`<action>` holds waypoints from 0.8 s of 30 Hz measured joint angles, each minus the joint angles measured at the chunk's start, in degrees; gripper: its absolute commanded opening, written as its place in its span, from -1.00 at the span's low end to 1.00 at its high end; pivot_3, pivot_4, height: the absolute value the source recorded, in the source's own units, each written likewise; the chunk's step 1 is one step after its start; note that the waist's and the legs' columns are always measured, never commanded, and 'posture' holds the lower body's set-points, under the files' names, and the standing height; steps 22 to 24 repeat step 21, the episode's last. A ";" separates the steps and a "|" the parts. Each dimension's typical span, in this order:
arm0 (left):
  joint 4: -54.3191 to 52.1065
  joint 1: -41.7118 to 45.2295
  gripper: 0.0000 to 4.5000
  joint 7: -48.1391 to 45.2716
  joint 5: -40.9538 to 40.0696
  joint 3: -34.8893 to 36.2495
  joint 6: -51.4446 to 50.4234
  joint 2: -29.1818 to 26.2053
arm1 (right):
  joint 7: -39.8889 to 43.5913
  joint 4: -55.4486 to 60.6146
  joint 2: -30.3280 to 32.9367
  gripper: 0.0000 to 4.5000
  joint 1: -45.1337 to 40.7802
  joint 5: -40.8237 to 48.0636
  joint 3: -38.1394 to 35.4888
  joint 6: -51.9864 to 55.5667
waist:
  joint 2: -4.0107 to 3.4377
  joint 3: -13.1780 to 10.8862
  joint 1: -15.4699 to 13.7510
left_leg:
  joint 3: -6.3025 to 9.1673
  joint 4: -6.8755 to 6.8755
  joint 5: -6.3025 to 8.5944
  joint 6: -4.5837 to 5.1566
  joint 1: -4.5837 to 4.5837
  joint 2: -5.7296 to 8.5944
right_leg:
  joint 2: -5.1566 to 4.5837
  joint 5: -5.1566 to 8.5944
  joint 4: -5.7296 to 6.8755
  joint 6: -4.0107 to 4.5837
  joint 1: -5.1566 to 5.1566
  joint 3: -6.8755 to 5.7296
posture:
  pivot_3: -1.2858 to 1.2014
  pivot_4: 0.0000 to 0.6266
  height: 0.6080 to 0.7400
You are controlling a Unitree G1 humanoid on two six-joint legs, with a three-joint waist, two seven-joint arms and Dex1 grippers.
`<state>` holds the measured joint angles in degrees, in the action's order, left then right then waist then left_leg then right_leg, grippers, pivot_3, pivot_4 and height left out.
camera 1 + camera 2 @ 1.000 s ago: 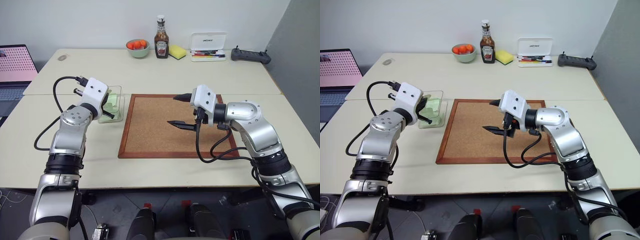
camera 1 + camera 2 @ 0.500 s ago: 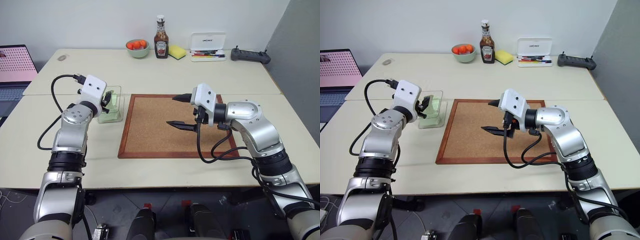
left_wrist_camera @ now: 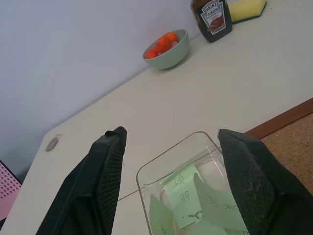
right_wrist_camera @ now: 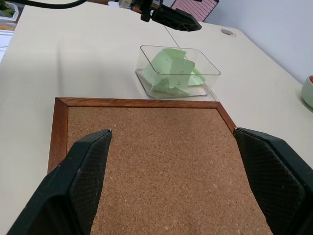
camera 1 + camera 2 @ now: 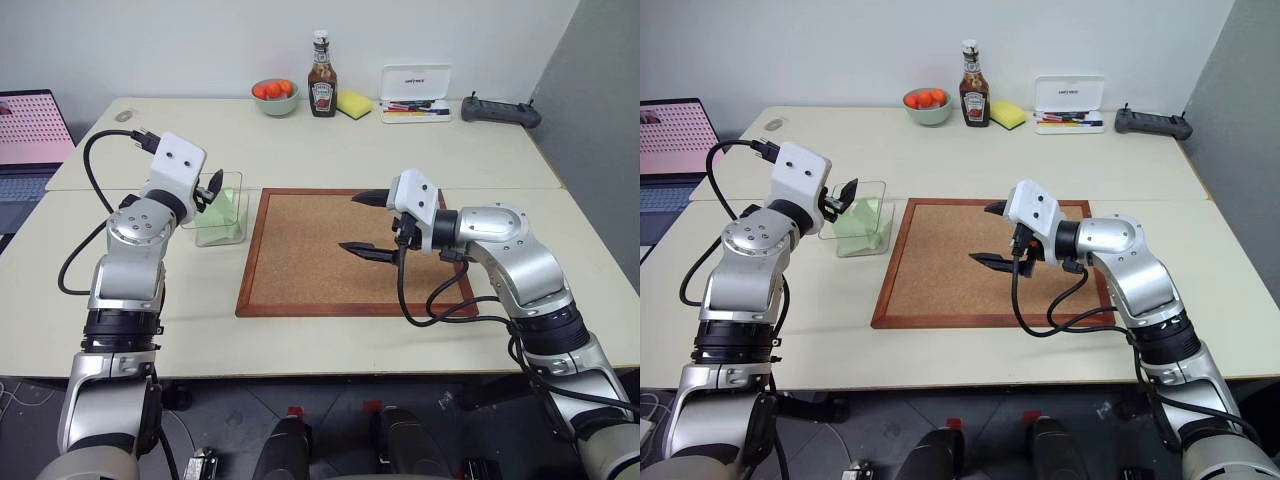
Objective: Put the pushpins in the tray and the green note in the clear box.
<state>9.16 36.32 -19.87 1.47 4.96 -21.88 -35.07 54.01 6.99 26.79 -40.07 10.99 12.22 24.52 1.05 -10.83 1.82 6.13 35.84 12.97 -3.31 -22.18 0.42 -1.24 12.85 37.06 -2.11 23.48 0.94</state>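
The clear box point(image 5: 223, 214) stands on the table just left of the cork board, with folded green note point(image 4: 170, 69) slips lying loose inside it. My left gripper point(image 5: 212, 188) hovers a little above the box's near-left rim, open and empty; its wrist view looks down on the note point(image 3: 183, 197) between the spread fingers. My right gripper point(image 5: 350, 222) hangs open and empty over the middle of the cork board, pointing toward the box point(image 4: 210, 69). The pushpins and the tray are out of view.
A wood-framed cork board point(image 5: 320, 262) fills the table's centre. Along the far edge stand a bowl of orange fruit point(image 5: 275, 96), a ketchup bottle point(image 5: 322, 77), a yellow sponge point(image 5: 354, 102), a white marker case point(image 5: 415, 95) and a black controller point(image 5: 500, 111). A laptop point(image 5: 28, 140) sits at far left.
My left gripper has opened and lifted up out of the clear box, leaving the green note inside. The right arm has stayed in place.
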 measured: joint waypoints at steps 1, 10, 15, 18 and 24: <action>-1.68 -0.20 0.40 -1.15 -2.31 1.13 -1.76 0.79 | -0.45 0.39 0.05 0.88 0.66 0.61 -0.54 0.43 | 0.00 0.00 0.00 | 0.00 0.00 0.00 0.00 -0.01 0.00 | 0.00 0.00 -0.02 0.00 0.00 0.00 | 0.03 -0.52 1.00; -21.08 -16.12 0.40 -14.96 -14.20 -1.66 -8.27 1.07 | -8.55 4.75 -2.81 0.88 13.61 4.34 -9.86 -0.79 | 0.00 0.00 -0.05 | -0.02 0.00 0.03 -0.03 -0.15 -0.01 | -0.03 0.02 -0.05 0.04 0.07 0.04 | 0.03 -0.52 1.00; -25.47 -22.08 0.40 -17.23 -16.81 -2.49 -6.80 3.05 | -10.18 4.43 -2.51 0.88 22.51 4.39 -12.42 -4.12 | 0.00 0.00 -0.12 | -0.07 0.07 0.02 -0.02 -0.01 -0.01 | -0.02 0.05 0.01 0.09 0.00 0.06 | 0.03 -0.52 1.00; -25.59 -22.97 0.40 -17.41 -17.54 -2.52 -6.47 4.01 | -10.13 3.84 -1.76 0.88 23.95 4.41 -13.39 -5.58 | 0.00 0.00 0.03 | -0.10 0.10 0.02 -0.01 0.04 -0.04 | 0.02 0.16 0.02 0.29 -0.03 0.07 | 0.03 -0.52 1.00; -26.64 -24.63 0.40 -18.80 -18.38 -2.55 -5.63 3.99 | -9.28 2.55 -0.14 0.88 24.77 5.67 -15.12 -6.41 | 0.00 0.00 0.07 | -0.10 0.06 0.02 -0.01 0.11 -0.06 | 0.03 0.17 0.03 0.32 -0.07 0.07 | 0.03 -0.52 1.00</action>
